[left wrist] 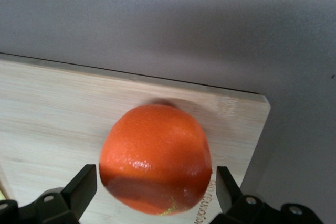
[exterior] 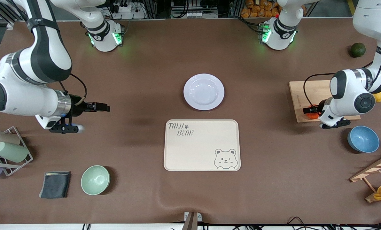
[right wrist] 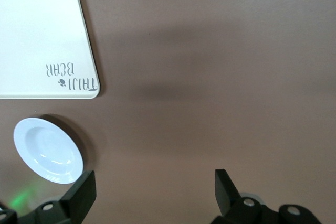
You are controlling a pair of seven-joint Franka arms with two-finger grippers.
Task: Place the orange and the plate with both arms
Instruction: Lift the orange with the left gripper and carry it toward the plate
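Your left hand (left wrist: 152, 187) sits low over the wooden board (exterior: 300, 95) at the left arm's end of the surface, fingers spread either side of the orange (left wrist: 156, 158) but not yet pinching it, placed for a squeeze. Your right hand (exterior: 102, 107) hangs over bare brown surface (exterior: 139, 153) at the right arm's end, fingers apart and holding nothing, well apart from the plate (exterior: 204, 91). The plate rests mid-surface, just farther from the front camera than the bear tray (exterior: 202, 145). Bowls, cups and racks line the edges.
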